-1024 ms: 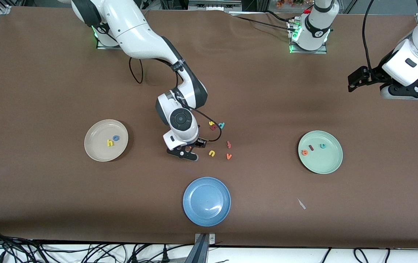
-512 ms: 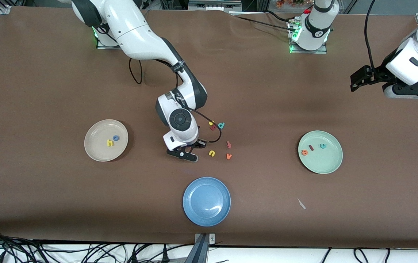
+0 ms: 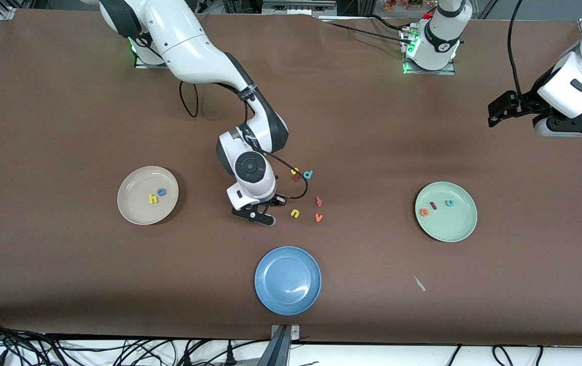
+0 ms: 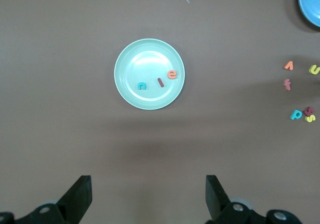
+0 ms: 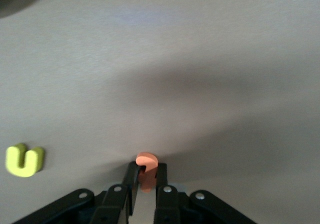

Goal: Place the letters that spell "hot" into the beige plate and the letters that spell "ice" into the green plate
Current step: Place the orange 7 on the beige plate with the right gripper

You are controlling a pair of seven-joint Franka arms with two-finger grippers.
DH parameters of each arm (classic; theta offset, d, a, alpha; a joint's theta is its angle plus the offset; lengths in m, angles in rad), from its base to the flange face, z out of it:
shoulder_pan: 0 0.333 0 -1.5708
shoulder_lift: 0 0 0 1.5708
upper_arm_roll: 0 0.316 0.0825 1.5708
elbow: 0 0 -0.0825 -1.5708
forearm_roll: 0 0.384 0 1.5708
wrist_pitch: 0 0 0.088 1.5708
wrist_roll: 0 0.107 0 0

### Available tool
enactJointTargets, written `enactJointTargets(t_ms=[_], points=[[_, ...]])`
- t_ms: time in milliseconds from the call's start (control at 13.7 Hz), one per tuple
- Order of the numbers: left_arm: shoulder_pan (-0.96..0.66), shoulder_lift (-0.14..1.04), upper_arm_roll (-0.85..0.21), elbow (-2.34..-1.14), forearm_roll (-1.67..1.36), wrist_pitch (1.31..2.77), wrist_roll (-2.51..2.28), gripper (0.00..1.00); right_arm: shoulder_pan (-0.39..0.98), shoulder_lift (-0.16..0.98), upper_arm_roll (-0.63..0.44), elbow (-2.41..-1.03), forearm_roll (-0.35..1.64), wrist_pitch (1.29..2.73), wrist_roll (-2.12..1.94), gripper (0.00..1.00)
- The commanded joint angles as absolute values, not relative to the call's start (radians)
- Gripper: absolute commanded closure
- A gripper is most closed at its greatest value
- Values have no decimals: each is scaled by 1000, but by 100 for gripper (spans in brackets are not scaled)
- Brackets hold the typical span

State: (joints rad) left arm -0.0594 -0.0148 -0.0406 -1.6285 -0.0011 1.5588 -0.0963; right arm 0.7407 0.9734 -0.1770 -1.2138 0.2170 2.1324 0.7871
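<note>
My right gripper (image 3: 268, 205) is down on the table between the beige plate (image 3: 135, 209) and the loose letters, shut on the orange t (image 5: 146, 160). The t's curved top sticks out past the fingertips (image 5: 132, 170). The beige plate holds the yellow h (image 3: 154, 199) and the blue o (image 3: 161, 192). The green plate (image 3: 453, 227) holds the orange e (image 3: 424, 212), dark red i (image 3: 433, 205) and teal c (image 3: 450, 203). My left gripper (image 3: 496, 113) waits open, high over the left arm's end of the table. It looks down on the green plate (image 4: 145, 59).
Loose letters lie beside my right gripper: a yellow u (image 3: 295, 213), orange v (image 3: 318, 217), reddish f (image 3: 318, 201) and teal d (image 3: 308, 175). A blue plate (image 3: 287, 280) sits nearer the front camera. A small white scrap (image 3: 419, 283) lies near the green plate.
My right gripper's fingers have closed on the orange t. The left arm rose a little, then held still.
</note>
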Motion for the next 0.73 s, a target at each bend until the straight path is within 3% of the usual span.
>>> enactJointTargets(t_ms=[0,293,659], points=[[-64,-5,-37,-1594,-12,1542,-87,0,670,908,-173,-1201,233,1979,628,97],[-64,-5,-37,-1591,-12,1539,-87,0,667,780,-282,-1385,227,1933,392,100],[-66,-5,-40,-1591,-11,1539,-87,0,667,591,-434,-1716,233,2062,63,100]])
